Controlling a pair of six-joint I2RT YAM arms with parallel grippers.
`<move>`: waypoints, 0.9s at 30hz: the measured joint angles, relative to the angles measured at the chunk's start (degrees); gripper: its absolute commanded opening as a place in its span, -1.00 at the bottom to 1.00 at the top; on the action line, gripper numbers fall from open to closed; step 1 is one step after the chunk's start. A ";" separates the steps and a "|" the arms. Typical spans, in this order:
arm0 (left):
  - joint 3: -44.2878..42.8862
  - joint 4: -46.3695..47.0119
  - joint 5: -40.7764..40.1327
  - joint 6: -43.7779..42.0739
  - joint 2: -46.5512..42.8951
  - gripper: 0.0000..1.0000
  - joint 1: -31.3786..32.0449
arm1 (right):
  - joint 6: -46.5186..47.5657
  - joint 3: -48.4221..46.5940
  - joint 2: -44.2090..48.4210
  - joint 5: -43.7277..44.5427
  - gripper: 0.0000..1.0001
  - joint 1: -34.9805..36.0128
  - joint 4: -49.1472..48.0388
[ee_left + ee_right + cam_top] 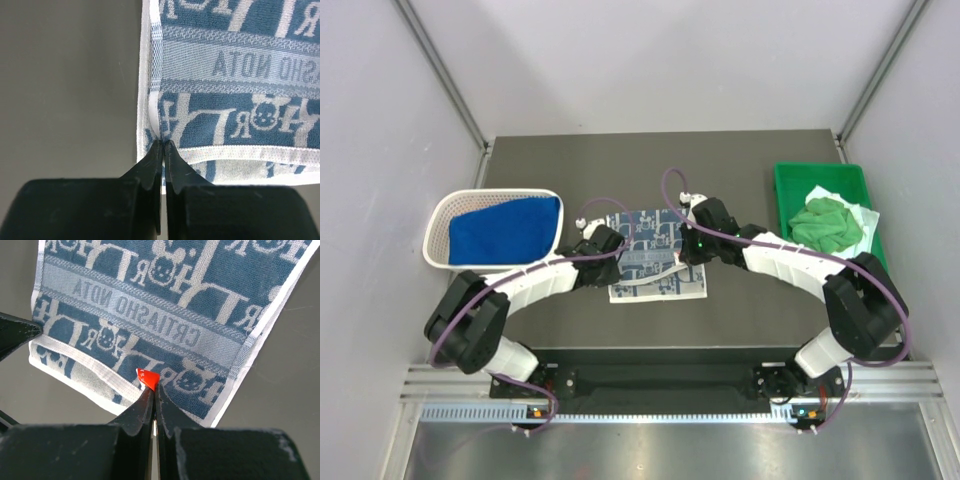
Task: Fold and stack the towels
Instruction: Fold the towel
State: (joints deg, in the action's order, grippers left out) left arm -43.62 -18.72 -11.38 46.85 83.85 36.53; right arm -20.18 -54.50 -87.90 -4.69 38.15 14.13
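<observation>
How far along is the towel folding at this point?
Done: the blue towel lies flat in the basket, seemingly folded. In hand: the printed towel at the centre shows one layer doubled over another, with the left fingers and right fingers both pinched shut on its edge. Left: the green towel sits crumpled in the tray on a white cloth; no stack is visible.

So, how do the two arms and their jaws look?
Both the left arm and the right arm have white links between bulky black joints. A thin purple cable loops along each. The jaws are matte black, tapering to narrow tips. A small green light glows at the right wrist.
</observation>
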 measured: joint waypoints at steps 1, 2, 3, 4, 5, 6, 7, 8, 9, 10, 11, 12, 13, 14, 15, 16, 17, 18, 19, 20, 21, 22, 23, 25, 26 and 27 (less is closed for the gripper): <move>-0.02 -0.26 0.02 -0.22 -0.33 -1.00 0.00 | 0.00 0.04 0.04 0.07 -1.00 0.00 0.00; -0.20 -0.87 0.04 -0.52 -0.87 -1.00 0.00 | 0.00 0.09 0.13 0.11 -1.00 0.00 0.02; -0.35 -1.36 0.07 -0.79 -1.38 -1.00 0.00 | 0.00 0.11 0.22 0.15 -1.00 0.00 0.02; -0.55 -1.86 0.07 -1.03 -1.90 -1.00 0.00 | 0.00 0.11 0.33 0.15 -1.00 0.00 0.02; -0.76 -2.29 0.09 -1.36 -2.45 -1.00 0.00 | 0.02 0.15 0.52 0.20 -0.99 0.00 0.02; -1.03 -2.71 0.28 -1.64 -3.02 -1.00 -0.02 | 0.02 0.24 0.76 0.26 -1.00 0.00 0.02; -1.27 -2.97 0.48 -1.90 -3.41 -1.00 -0.02 | 0.02 0.33 0.96 0.33 -1.00 0.00 0.02; -1.42 -3.13 0.68 -2.08 -3.78 -1.00 -0.02 | 0.00 0.52 1.27 0.33 -1.00 0.00 0.04; -1.55 -3.39 1.01 -2.25 -4.07 -1.00 -0.02 | 0.02 0.61 1.49 0.37 -1.00 0.00 0.13; -1.62 -3.65 1.33 -2.45 -4.33 -1.00 0.00 | 0.02 0.70 1.68 0.42 -0.99 0.00 0.15; -1.62 -3.98 1.64 -2.58 -4.63 -1.00 0.00 | 0.02 0.85 1.95 0.44 -1.00 0.00 0.11; -1.62 -4.26 1.88 -2.73 -4.87 -1.00 -0.02 | 0.02 0.94 2.19 0.52 -1.00 0.04 0.22; -1.62 -4.59 2.19 -2.89 -5.07 -1.00 0.00 | 0.02 0.98 2.38 0.52 -1.00 0.09 0.22; -1.62 -4.96 2.58 -3.08 -5.33 -1.00 -0.02 | 0.00 1.09 2.60 0.55 -1.00 0.15 0.15; -1.62 -5.27 2.78 -3.13 -5.55 -1.00 0.00 | 0.02 1.25 2.82 0.59 -1.00 0.28 0.22; -1.62 -5.53 2.99 -3.28 -5.79 -1.00 0.00 | 0.00 1.36 3.06 0.61 -1.00 0.48 0.35; -1.62 -5.77 3.04 -3.34 -6.01 -1.00 0.00 | 0.00 1.49 3.28 0.74 -1.00 0.68 0.31; -1.62 -6.03 3.08 -3.39 -6.32 -1.00 0.00 | 0.00 1.64 3.54 0.79 -1.00 0.90 0.44; -1.62 -6.27 3.17 -3.48 -6.60 -1.00 0.00 | 0.00 1.86 3.80 0.98 -0.99 1.16 0.42; -1.62 -6.45 3.34 -3.52 -6.91 -1.00 -0.02 | -0.02 2.05 4.02 1.05 -1.00 1.31 0.42; -1.62 -6.56 3.48 -3.52 -7.15 -1.00 0.00 | -0.02 2.38 4.31 1.18 -1.00 1.49 0.39; -1.62 -6.67 3.67 -3.52 -7.39 -1.00 0.00 | -0.02 2.69 4.57 1.31 -1.00 1.60 0.48; -1.62 -6.80 3.82 -3.52 -7.52 -1.00 0.00 | -0.04 2.89 4.72 1.49 -1.00 1.66 0.52; -1.62 -6.99 4.24 -3.54 -7.74 -1.00 0.02 | -0.13 3.34 5.11 1.79 -1.00 1.77 0.59; -1.62 -7.04 4.35 -3.54 -7.80 -1.00 0.04 | -0.26 3.61 5.42 1.92 -1.00 1.86 0.59; -1.62 -7.08 4.57 -3.54 -7.87 -1.00 0.11 | -0.42 3.89 5.75 2.01 -1.00 1.88 0.48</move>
State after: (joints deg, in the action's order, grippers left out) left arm -45.23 -25.80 -6.81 43.31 75.99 36.64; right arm -20.60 -50.61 -82.15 -2.68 40.03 14.61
